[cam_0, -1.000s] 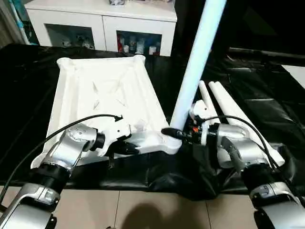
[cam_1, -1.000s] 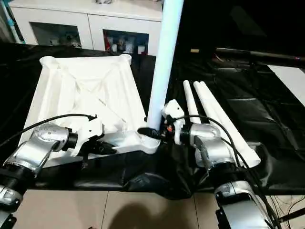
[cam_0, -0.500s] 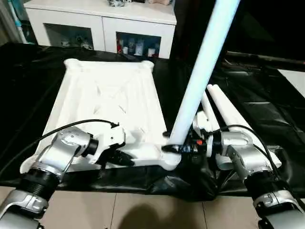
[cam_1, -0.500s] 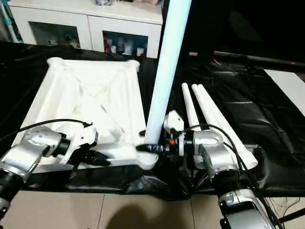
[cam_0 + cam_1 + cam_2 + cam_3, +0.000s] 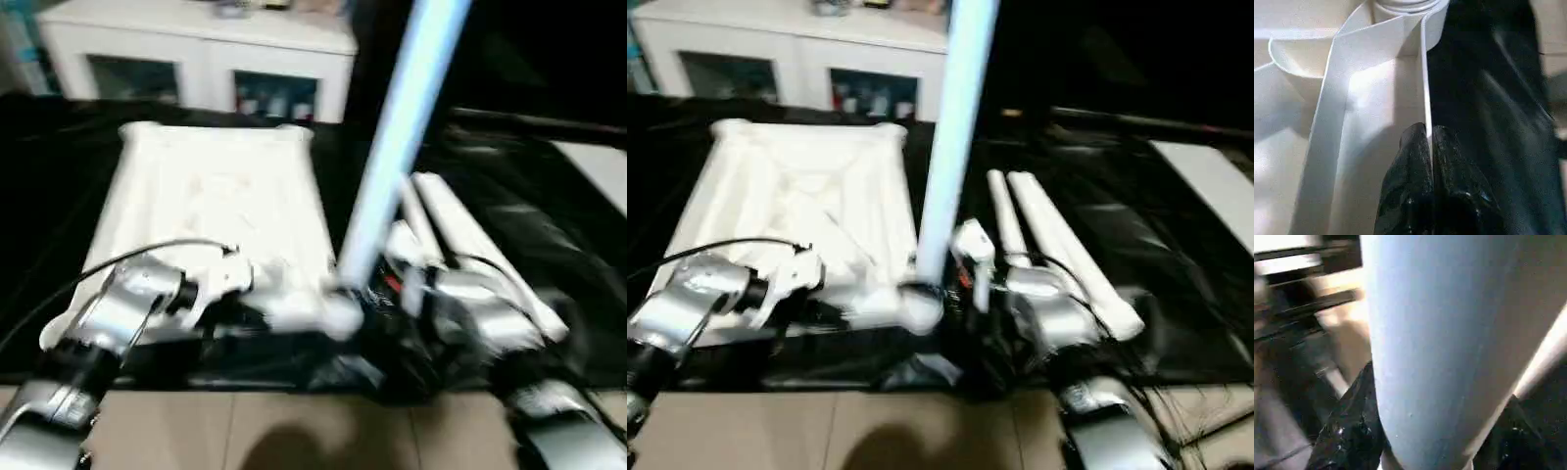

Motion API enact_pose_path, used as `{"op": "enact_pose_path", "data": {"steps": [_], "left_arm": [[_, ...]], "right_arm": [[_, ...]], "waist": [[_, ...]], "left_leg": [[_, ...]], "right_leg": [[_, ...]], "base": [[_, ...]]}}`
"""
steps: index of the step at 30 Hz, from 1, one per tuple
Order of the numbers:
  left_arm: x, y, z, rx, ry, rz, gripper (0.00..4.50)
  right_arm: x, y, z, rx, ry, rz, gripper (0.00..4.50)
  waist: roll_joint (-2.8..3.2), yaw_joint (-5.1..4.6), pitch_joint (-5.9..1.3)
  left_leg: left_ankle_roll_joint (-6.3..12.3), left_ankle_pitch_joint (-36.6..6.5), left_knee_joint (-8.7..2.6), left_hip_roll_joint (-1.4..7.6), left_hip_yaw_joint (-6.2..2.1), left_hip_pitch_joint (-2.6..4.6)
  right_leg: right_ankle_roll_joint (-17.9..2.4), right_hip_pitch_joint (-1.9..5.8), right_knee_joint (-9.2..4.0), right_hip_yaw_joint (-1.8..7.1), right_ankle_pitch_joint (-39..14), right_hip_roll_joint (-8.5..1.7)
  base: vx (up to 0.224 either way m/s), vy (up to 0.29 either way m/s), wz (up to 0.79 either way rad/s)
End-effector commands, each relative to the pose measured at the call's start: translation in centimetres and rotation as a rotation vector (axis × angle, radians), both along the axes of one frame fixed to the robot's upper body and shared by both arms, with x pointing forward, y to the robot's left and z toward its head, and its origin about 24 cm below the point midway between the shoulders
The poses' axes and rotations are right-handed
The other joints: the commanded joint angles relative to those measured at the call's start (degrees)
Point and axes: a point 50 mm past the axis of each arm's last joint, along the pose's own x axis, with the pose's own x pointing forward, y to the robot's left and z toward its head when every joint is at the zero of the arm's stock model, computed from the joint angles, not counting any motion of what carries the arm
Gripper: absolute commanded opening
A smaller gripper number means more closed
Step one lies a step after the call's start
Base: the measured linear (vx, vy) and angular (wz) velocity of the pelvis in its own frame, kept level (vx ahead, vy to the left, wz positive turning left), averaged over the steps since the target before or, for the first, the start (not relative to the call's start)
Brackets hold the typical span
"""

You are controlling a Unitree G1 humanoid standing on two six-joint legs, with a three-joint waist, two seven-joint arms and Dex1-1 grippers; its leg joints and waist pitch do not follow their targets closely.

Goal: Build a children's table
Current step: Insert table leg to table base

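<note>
A white plastic square tabletop [image 5: 220,211] lies upside down, ribbed underside up, on a desk covered in black plastic sheeting [image 5: 549,211], filling the scene's middle from about nine o'clock to the centre. At its corner nearest the robot, close to six o'clock, a long white tapered tube leg [image 5: 392,157] stands almost upright in the round corner socket [image 5: 338,315], leaning slightly toward one o'clock. The left claw [image 5: 1429,142] is pressed together on the thin near rim wall of the tabletop, one black finger [image 5: 1413,161] on each side of the wall (seen close up from the wrist camera). The right claw [image 5: 1435,431] pinches the standing leg low down, just above the socket, its black fingers [image 5: 1347,431] set on either side of the tube. Three more white tapered tube legs [image 5: 1058,250] lie side by side on the black sheeting at about three o'clock, the right two touching each other and all pointing away from the robot. At twelve o'clock, beyond the desk, stands a white cabinet with glass doors [image 5: 211,59]. A pale tiled floor [image 5: 265,431] shows along the bottom at six o'clock.
</note>
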Motion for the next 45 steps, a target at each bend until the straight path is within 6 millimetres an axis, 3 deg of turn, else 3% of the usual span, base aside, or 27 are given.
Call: {"op": "enact_pose_path", "data": {"steps": [1,2,5,7,8,10,12,15,18,19,20,26,31,32,34,36,39,40,41,42,43,45], "left_arm": [[0.7,-1.6,1.1,-0.059,-0.032,-0.016,0.0],[1.1,-1.7,0.9,-0.052,-0.03,0.047,0.0],[1.7,-1.9,0.7,-0.013,-0.045,0.138,0.0],[2.0,-2.1,0.7,-0.004,-0.049,0.183,0.0],[2.6,-2.9,0.9,0.004,-0.051,0.304,0.0],[2.7,-3.5,1.0,0.011,-0.049,0.352,0.0],[2.8,-4.0,1.1,0.014,-0.054,0.372,0.0],[2.6,-5.1,1.5,0.036,-0.074,0.4,0.0],[2.3,-5.3,1.7,0.059,-0.077,0.416,0.0],[2.2,-5.3,1.7,0.063,-0.078,0.422,0.0],[2.2,-5.2,1.8,0.062,-0.079,0.428,0.0],[2.0,-4.9,1.7,0.07,-0.079,0.44,0.0],[1.9,-4.7,1.9,0.065,-0.092,0.439,0.0],[2.0,-4.8,2.2,0.043,-0.113,0.435,0.0],[2.2,-4.9,2.4,0.025,-0.132,0.428,0.0],[2.2,-4.9,2.5,0.021,-0.141,0.414,0.0],[2.2,-5.1,2.8,-0.012,-0.168,0.371,0.0],[2.2,-5.1,3.0,-0.018,-0.181,0.353,0.0],[2.1,-5.1,3.0,-0.02,-0.182,0.349,0.0],[2.0,-5.0,3.2,-0.03,-0.191,0.316,0.0],[2.0,-5.0,3.2,-0.03,-0.193,0.312,0.0],[1.8,-4.8,3.2,-0.031,-0.195,0.279,0.0]], "right_arm": [[-2.2,-3.4,-6.5,-0.238,0.271,-0.258,1.86],[-1.8,-3.0,-6.6,-0.238,0.279,-0.322,1.86],[-1.2,-2.4,-6.6,-0.247,0.291,-0.423,1.86],[-1.0,-2.2,-6.6,-0.248,0.297,-0.469,1.86],[-0.3,-1.3,-6.5,-0.226,0.326,-0.579,1.86],[0.0,-0.5,-6.3,-0.215,0.334,-0.625,1.86],[0.3,0.0,-6.1,-0.215,0.334,-0.648,1.86],[0.8,1.5,-5.5,-0.185,0.356,-0.705,1.86],[1.0,2.4,-5.2,-0.183,0.358,-0.707,1.86],[1.1,2.6,-5.1,-0.185,0.356,-0.707,1.86],[1.1,2.7,-5.1,-0.185,0.355,-0.704,1.86],[1.2,3.2,-4.9,-0.19,0.342,-0.686,1.86],[1.5,3.8,-4.2,-0.141,0.309,-0.638,1.86],[2.0,4.1,-3.3,-0.076,0.285,-0.626,2.21],[2.5,4.4,-2.2,-0.01,0.254,-0.589,2.21],[2.7,4.5,-1.7,0.0,0.232,-0.577,2.58],[3.4,4.5,-0.4,0.046,0.181,-0.541,2.78],[3.6,4.5,0.2,0.069,0.165,-0.516,2.91],[3.6,4.5,0.3,0.072,0.162,-0.51,3.0],[3.9,4.3,1.2,0.109,0.129,-0.443,3.05],[3.9,4.3,1.3,0.114,0.126,-0.435,3.12],[3.9,4.1,2.0,0.139,0.106,-0.365,3.36]], "waist": [[1.61,-0.77,-0.68],[1.7,-1.03,-0.6],[2.0,-1.74,-0.44],[2.15,-1.98,-0.4],[2.69,-2.26,-0.36],[3.13,-2.2,-0.27],[3.15,-2.52,-0.31],[3.12,-2.65,-0.1],[2.81,-2.89,-0.07],[3.04,-2.83,-0.05],[2.55,-2.9,-0.04],[2.69,-2.54,-0.26],[2.67,-2.49,-0.3],[2.75,-2.5,-0.36],[2.65,-2.34,-0.48],[2.61,-2.2,-0.59],[2.46,-1.97,-0.82],[2.2,-1.75,-1.37],[2.15,-1.58,-1.39],[2.35,-1.3,-1.25],[2.26,-1.15,-1.18],[2.34,-0.8,-1.56]], "left_leg": [[-6.38,-32.59,-5.59,3.24,-3.21,0.88],[-6.49,-35.38,-5.5,3.08,-3.42,1.43],[-6.13,-38.27,-5.47,2.96,-3.91,1.66],[-6.21,-39.57,-5.64,2.84,-4.35,1.52],[-6.5,-41.04,-6.04,2.78,-4.63,1.27],[-6.53,-43.46,-6.1,2.68,-4.81,2.06],[-6.03,-43.66,-6.15,2.56,-4.88,1.7],[-5.65,-43.8,-5.95,2.46,-4.74,2.11],[-5.17,-42.99,-5.91,2.36,-4.83,1.68],[-5.08,-42.62,-5.96,2.35,-4.87,1.53],[-4.88,-42.22,-5.94,2.32,-4.78,1.43],[-4.35,-37.4,-5.97,2.42,-4.27,0.95],[-4.03,-35.52,-5.88,2.43,-3.97,0.9],[-3.95,-35.34,-5.84,2.48,-3.91,0.95],[-3.51,-33.52,-5.78,2.49,-3.7,0.78],[-2.95,-30.63,-5.78,2.52,-3.55,0.43],[-2.45,-27.87,-5.61,2.61,-3.19,0.3],[-1.36,-22.64,-5.33,2.5,-2.81,-0.19],[-0.43,-20.45,-5.14,2.45,-2.54,-0.35],[0.79,-19.04,-4.98,2.62,-2.18,-0.04],[1.24,-19.46,-4.8,2.61,-2.0,-0.04],[1.55,-15.67,-4.63,2.68,-1.88,-0.34]], "right_leg": [[-8.18,-0.49,-5.84,2.35,-29.38,-4.55],[-7.4,-1.11,-6.4,2.26,-31.32,-4.51],[-6.92,-1.45,-6.87,2.06,-33.23,-4.5],[-6.57,-1.19,-6.92,1.73,-33.41,-4.39],[-6.94,-1.02,-6.83,1.46,-31.32,-4.3],[-6.94,-1.2,-7.3,0.57,-30.05,-4.04],[-6.96,-0.81,-7.47,0.32,-28.98,-4.26],[-6.91,-1.38,-7.82,0.32,-29.68,-4.47],[-6.32,-1.25,-7.89,0.36,-31.02,-4.68],[-6.24,-1.24,-7.86,0.47,-30.76,-4.72],[-6.26,-1.36,-7.92,0.54,-30.47,-4.66],[-8.76,-1.33,-7.06,1.33,-23.62,-4.55],[-9.62,-1.25,-6.87,1.54,-21.94,-4.53],[-9.84,-1.2,-6.84,1.59,-21.48,-4.53],[-10.09,-1.01,-6.76,1.73,-20.73,-4.62],[-10.58,-0.68,-6.57,1.78,-18.78,-4.62],[-11.67,-0.4,-6.29,1.82,-15.61,-4.57],[-12.58,0.31,-5.63,1.97,-10.89,-4.56],[-12.94,0.32,-5.51,2.03,-9.17,-4.54],[-13.51,-0.13,-5.6,1.95,-9.29,-4.42],[-13.45,-0.26,-5.78,1.92,-11.79,-4.4],[-13.97,0.12,-5.33,1.89,-9.27,-4.36]], "base": [[-0.083,0.033,-0.28],[-0.051,0.024,-0.18],[0.0,0.0,0.0],[-0.022,0.018,-0.09],[-0.045,0.037,-0.18],[0.0,0.0,0.0],[0.0,0.0,0.0],[0.0,0.0,0.0],[0.0,0.0,0.0],[0.0,0.0,0.0],[0.0,0.0,0.0],[0.0,0.0,0.0],[0.0,0.0,0.0],[0.0,0.0,0.0],[0.0,0.0,0.0],[0.0,0.0,0.0],[0.0,0.0,0.0],[0.0,0.0,0.0],[0.0,0.0,0.0],[0.0,0.0,0.0],[0.0,0.0,0.0],[0.0,0.0,0.0]]}}
